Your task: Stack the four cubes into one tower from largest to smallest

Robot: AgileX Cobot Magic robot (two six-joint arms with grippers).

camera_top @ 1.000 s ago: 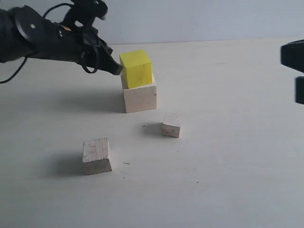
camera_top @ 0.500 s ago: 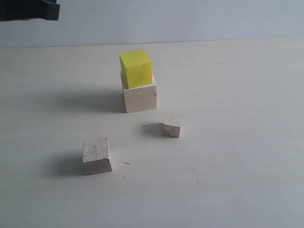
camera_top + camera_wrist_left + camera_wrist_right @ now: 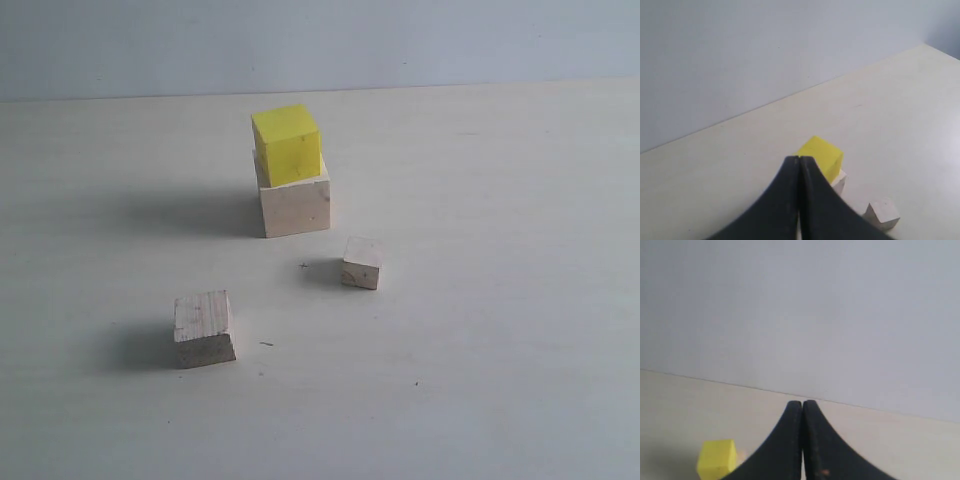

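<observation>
The left gripper (image 3: 799,161) is pinched shut on nothing and so is the right gripper (image 3: 802,404), both well back from the blocks and out of the wide view altogether. The yellow cube (image 3: 286,145) sits on the large wooden cube (image 3: 296,205), turned a little off square. I'd say the medium wooden cube (image 3: 204,328), alone on the table (image 3: 500,300) at the near left, goes next: open wide, grip two flat faces and lower it centred and gently, minding the small wooden cube (image 3: 361,262) near the stack's foot.
</observation>
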